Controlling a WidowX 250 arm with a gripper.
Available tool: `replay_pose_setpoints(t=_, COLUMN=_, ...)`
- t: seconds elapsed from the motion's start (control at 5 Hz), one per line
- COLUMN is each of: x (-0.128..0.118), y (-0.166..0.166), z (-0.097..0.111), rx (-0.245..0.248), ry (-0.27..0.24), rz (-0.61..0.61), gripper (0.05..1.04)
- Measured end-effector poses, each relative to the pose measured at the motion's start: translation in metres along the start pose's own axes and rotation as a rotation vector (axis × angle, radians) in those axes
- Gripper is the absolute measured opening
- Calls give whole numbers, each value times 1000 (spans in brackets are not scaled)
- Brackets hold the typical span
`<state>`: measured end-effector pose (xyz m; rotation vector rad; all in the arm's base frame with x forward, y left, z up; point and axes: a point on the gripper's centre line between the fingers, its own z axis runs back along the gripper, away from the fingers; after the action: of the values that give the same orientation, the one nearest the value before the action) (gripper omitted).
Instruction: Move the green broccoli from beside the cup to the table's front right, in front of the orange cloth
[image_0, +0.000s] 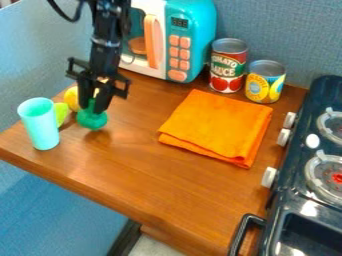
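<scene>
Fingers (102, 102) grip the narrow top of the green toy (92, 120), near the left corner of the table (147, 170); likely light, stiff and slick, it should hold better there than at its round base.

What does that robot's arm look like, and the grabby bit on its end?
The arm is black, slim and jointed, with a loose black cable beside it. The gripper is black too, with angular brackets jutting out at its sides.
</scene>
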<state>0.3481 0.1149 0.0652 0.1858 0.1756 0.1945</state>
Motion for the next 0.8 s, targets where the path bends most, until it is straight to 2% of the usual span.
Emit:
replay_pose_setpoints(t=0.2, x=-32, y=-28, z=39, rx=-67, ry=-47, rz=-113, gripper=359)
replay_pose_setpoints(t=0.6, x=-79, y=-90, z=22, rx=-80, ry=28, rz=-378, gripper=359)
replay_pose_setpoints(t=0.8, x=-87, y=-115, z=22, rx=-106, ry=28, rz=-489, gripper=359)
